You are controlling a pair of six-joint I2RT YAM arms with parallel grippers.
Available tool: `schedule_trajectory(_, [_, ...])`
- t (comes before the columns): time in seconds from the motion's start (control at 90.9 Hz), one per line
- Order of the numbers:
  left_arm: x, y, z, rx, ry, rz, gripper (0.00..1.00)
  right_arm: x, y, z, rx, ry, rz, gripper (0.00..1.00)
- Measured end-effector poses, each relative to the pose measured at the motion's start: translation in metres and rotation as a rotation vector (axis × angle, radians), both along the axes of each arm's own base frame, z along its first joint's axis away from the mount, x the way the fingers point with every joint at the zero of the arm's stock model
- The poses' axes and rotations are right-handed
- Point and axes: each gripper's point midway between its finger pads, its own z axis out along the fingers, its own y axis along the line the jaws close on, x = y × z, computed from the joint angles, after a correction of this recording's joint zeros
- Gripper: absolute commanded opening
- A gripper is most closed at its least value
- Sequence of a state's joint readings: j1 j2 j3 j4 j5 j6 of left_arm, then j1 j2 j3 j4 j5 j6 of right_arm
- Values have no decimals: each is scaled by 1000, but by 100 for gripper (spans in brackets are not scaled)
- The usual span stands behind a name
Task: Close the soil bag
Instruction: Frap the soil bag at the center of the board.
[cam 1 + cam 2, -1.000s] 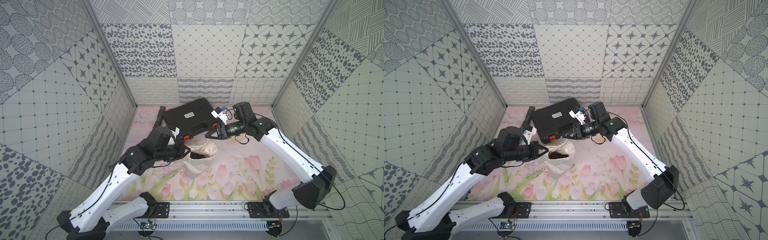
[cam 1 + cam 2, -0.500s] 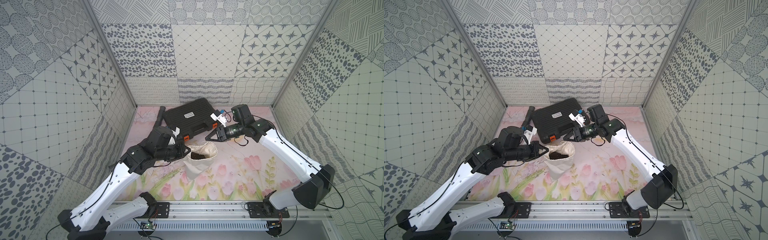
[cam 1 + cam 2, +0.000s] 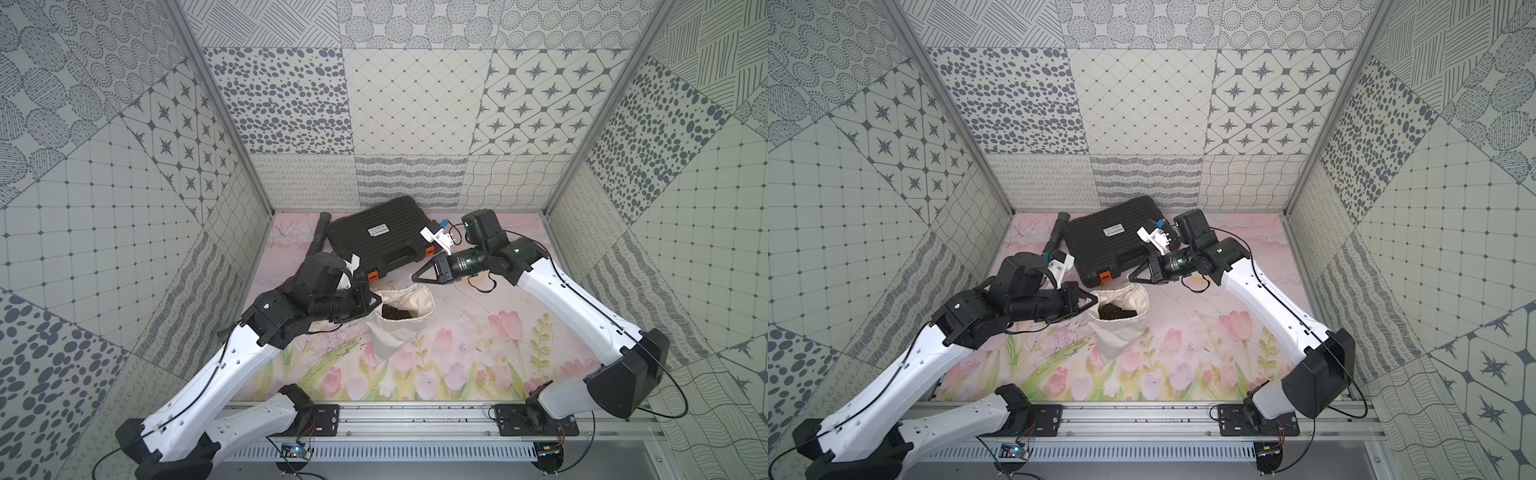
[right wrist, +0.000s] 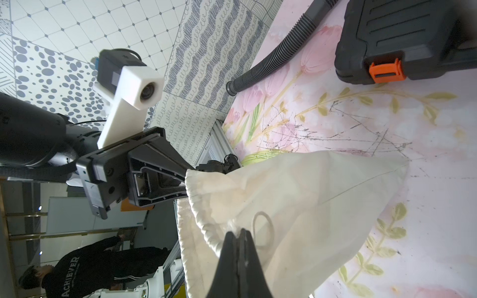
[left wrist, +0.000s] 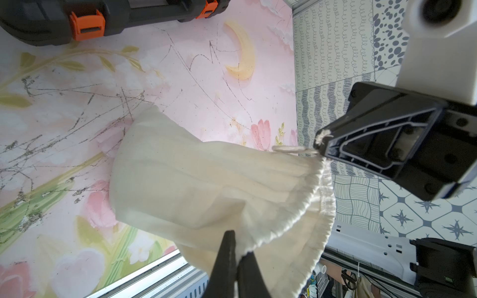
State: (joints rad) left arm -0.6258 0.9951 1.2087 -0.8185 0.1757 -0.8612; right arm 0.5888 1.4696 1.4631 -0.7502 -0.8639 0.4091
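The soil bag (image 3: 395,332) (image 3: 1121,332) is a cream cloth pouch standing on the flowered mat, its mouth open on dark soil (image 3: 397,311). My left gripper (image 3: 376,302) (image 3: 1090,302) is at the left side of the mouth, shut on the gathered rim; the left wrist view shows cloth pinched at my left gripper (image 5: 235,245). My right gripper (image 3: 415,277) (image 3: 1131,278) is at the far right side of the mouth. It is shut on the thin white cord (image 4: 263,232), and a frayed knot (image 5: 322,135) sticks out past its tips.
A black ribbed case (image 3: 378,239) (image 3: 1113,237) with orange latches (image 3: 372,275) lies just behind the bag. A black corrugated hose (image 3: 319,232) (image 4: 273,62) lies left of it by the wall. Patterned walls close three sides; the arm rail (image 3: 415,419) runs along the front.
My right gripper has closed from open onto the cord at the bag's mouth. The left arm and the bag have stayed put.
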Motion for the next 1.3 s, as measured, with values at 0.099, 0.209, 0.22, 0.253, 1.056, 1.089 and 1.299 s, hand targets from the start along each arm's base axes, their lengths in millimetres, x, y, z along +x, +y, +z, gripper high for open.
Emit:
schedule_trajectory(0.099, [0, 0, 0, 1, 0, 1, 0, 1, -1, 0, -5, -6, -9, 0])
schedule_trajectory(0.209, [2, 0, 1, 4, -2, 6, 2, 3, -4, 3, -12, -26, -30, 0])
schedule_trajectory(0.22, [3, 0, 1, 4, -2, 6, 2, 3, -4, 4, -12, -28, -31, 0])
schedule_trajectory(0.253, [3, -1, 1, 4, -2, 6, 3, 4, -5, 6, -13, -40, -41, 0])
schedule_trajectory(1.056, [35, -5, 22, 0, -88, -14, 23, 33, -59, 99, 70, -209, -415, 0])
schedule_trajectory(1.089, [38, -3, 20, 6, -85, -10, 27, 32, -60, 95, 76, -198, -428, 0])
schedule_trajectory(1.299, [50, -9, 5, 27, -33, -29, 71, 34, -58, 70, 110, -154, -530, 0])
